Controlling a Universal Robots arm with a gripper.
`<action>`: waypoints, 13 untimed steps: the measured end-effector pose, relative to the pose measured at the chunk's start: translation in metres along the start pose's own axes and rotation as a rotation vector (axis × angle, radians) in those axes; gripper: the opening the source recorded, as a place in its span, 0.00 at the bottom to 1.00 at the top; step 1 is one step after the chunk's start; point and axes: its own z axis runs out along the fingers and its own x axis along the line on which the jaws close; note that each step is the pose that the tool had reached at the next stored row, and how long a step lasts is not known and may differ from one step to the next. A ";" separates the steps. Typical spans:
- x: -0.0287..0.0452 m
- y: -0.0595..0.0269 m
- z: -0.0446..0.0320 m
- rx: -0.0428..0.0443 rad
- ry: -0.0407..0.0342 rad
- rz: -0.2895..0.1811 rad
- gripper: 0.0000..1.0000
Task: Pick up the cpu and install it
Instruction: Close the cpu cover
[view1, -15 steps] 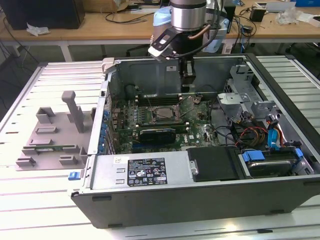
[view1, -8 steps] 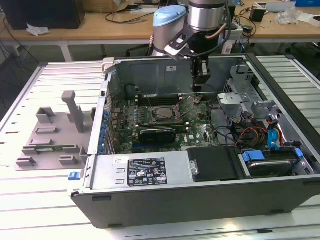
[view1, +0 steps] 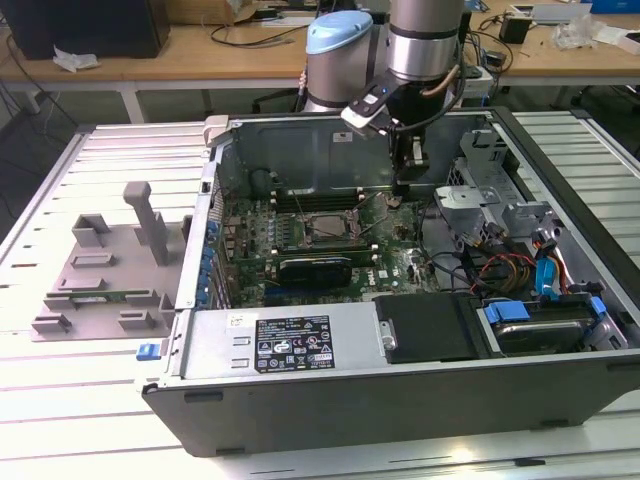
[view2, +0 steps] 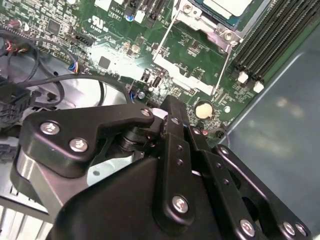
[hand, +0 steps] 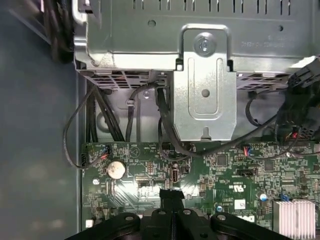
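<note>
The black fingers (hand: 172, 196) are closest. They are pressed together, and I see nothing pinched between them. They hang just above the green board (hand: 220, 175), near one round silver battery (hand: 116, 170) by the board's edge.

A bit further off, in the second wrist view, one cpu (view2: 227, 6) lies flat inside its metal socket frame (view2: 220, 31). In the exterior view the cpu (view1: 325, 228) is in the middle of the board. The fingers (view1: 408, 172) are apart from it, toward the exterior view's right. One long black card (view1: 315, 268) sits just beside the socket.

I think the chip is already in its place, so the job looks near its end. My guess is that what is left calls for care: the chip must sit flat and straight before anything presses on it.

Around it all is one open computer case (view1: 350, 400). It lies on a white desk (view1: 60, 400), beside one grey holder block (view1: 105, 270). One robot arm (view1: 425, 40) reaches in from the back. Furthest away is one more desk (view1: 200, 55).
</note>
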 end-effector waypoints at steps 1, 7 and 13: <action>0.0002 0.0003 0.0023 0.0000 0.0000 0.001 0.11; 0.0010 0.0007 0.0172 0.0012 0.0008 0.001 0.11; 0.0011 -0.0073 0.0175 0.0007 0.0113 0.001 0.11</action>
